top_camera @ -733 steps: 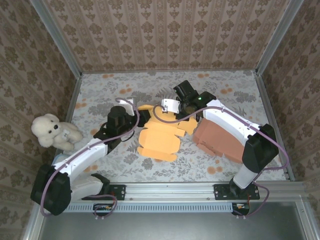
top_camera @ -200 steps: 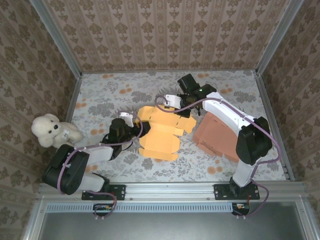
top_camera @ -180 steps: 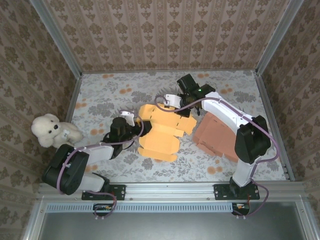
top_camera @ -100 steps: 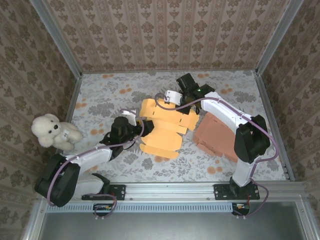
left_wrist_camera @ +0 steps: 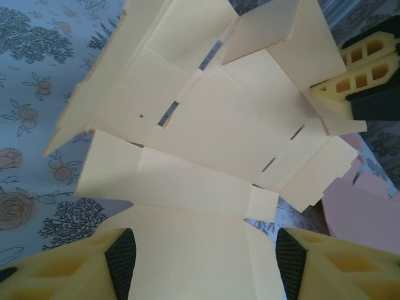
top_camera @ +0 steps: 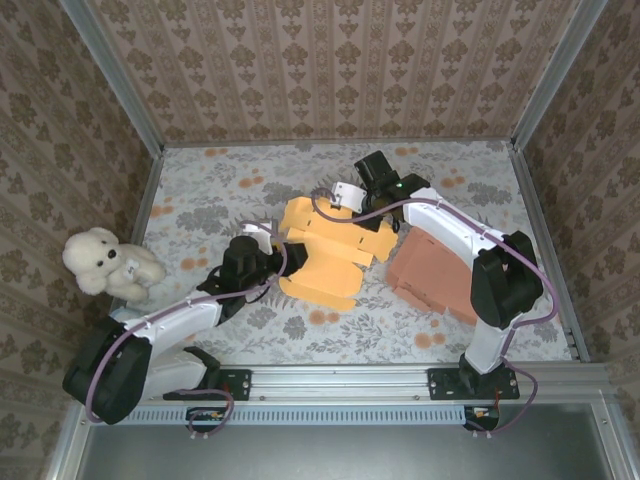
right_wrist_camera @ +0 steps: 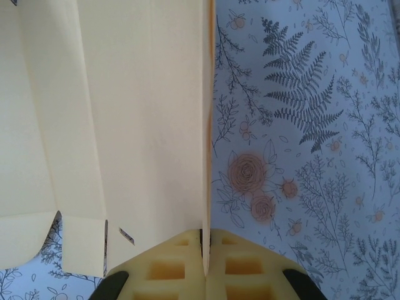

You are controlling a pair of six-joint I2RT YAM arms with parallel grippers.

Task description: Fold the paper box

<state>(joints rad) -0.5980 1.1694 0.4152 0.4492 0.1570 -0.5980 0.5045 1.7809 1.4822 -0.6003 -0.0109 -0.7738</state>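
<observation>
Beside the paper box, pink cardboard

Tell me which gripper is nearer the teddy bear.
Left. The left gripper sits at the left edge of the paper box, right of the teddy bear; the right gripper pinches the box's far edge, farther away.

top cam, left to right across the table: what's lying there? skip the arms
teddy bear → paper box → brown box
</observation>
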